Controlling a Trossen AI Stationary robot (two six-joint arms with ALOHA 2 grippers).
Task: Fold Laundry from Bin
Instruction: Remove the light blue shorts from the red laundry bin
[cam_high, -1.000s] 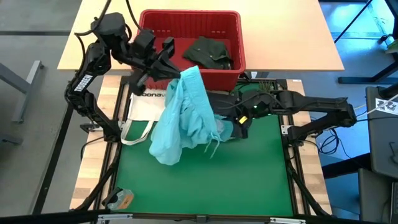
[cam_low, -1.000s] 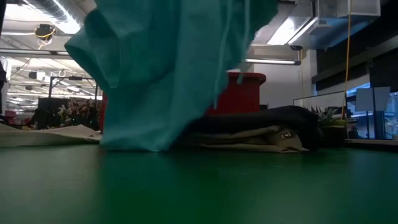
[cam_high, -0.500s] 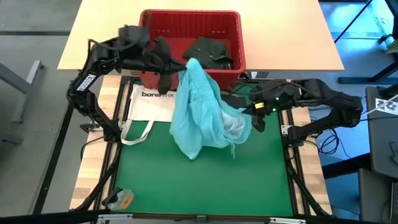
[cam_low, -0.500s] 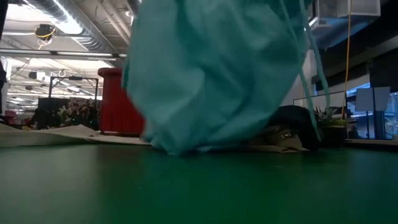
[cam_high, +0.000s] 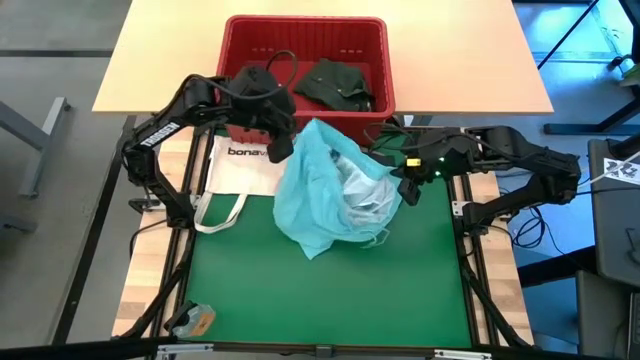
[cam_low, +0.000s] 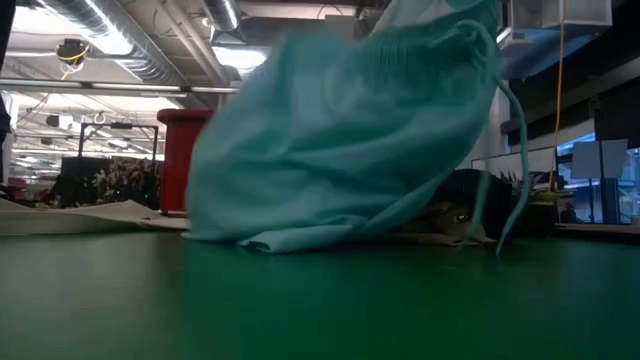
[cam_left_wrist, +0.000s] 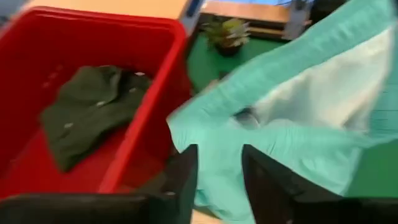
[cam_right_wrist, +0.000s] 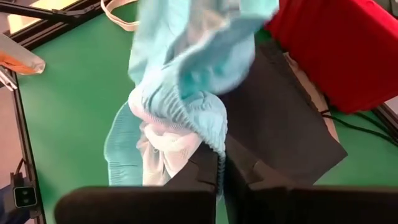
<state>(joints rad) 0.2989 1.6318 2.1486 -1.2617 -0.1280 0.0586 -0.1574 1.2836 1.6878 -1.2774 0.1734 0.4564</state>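
The light turquoise garment (cam_high: 335, 190) slumps in a heap on the green mat (cam_high: 330, 290), its drawstring (cam_low: 512, 170) dangling. My right gripper (cam_high: 405, 192) is shut on it at the heap's right side. My left gripper (cam_high: 283, 148) stands open beside the heap's top, just in front of the red bin (cam_high: 305, 22); the turquoise cloth (cam_left_wrist: 267, 106) lies just beyond its fingers, and I cannot tell whether they touch it. A dark green garment (cam_high: 335, 85) lies in the bin. Dark grey and khaki garments (cam_low: 455, 210) lie folded behind the heap. My right gripper (cam_right_wrist: 222, 168) pinches the garment's ribbed, gathered waistband (cam_right_wrist: 208, 140) between its two fingers, coming slantwise down from the table's right side. The waistband is held up off the mat, and the rest of the garment sags from it with its lower part on the mat.
A white tote bag (cam_high: 240, 165) lies at the mat's far left corner. A small orange object (cam_high: 195, 320) sits near the front left. A small potted plant (cam_left_wrist: 227, 31) stands right of the bin. The mat's near half is bare.
My left gripper has come down from above the bin's front wall toward the mat and tipped downward. The turquoise garment, hanging tall from it before, has sunk and slumped rightward into a heap. My right gripper has risen slightly toward the right with the waistband.
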